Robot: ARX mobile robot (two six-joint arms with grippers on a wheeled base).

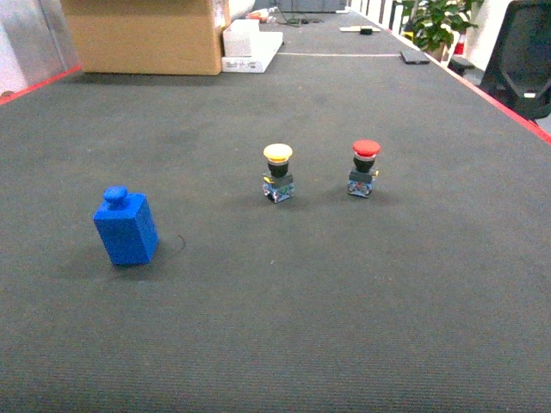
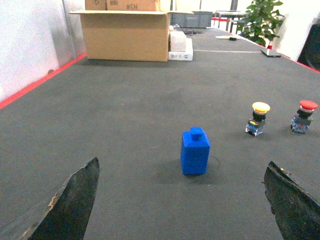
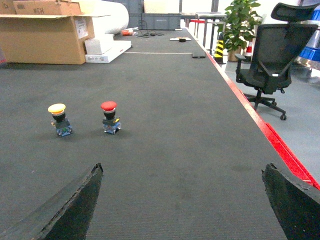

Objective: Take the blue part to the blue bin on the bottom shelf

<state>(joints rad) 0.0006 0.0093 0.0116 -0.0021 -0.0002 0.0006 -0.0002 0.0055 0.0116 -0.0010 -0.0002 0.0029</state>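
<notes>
The blue part [image 1: 126, 227] is a small blue block with a round knob on top, standing upright on the dark mat at the left of the head view. In the left wrist view the blue part [image 2: 195, 151] stands ahead of my left gripper [image 2: 182, 167], which is open and holds nothing. My right gripper [image 3: 182, 167] is open too, over bare mat. Neither gripper shows in the head view. The blue bin and the bottom shelf are out of view.
A yellow-capped push button [image 1: 277, 172] and a red-capped one [image 1: 364, 168] stand mid-mat. A cardboard box [image 1: 142, 34] and white boxes [image 1: 250, 47] sit at the far end. A red line [image 3: 280, 145] marks the mat's right edge, with an office chair [image 3: 272, 55] beyond.
</notes>
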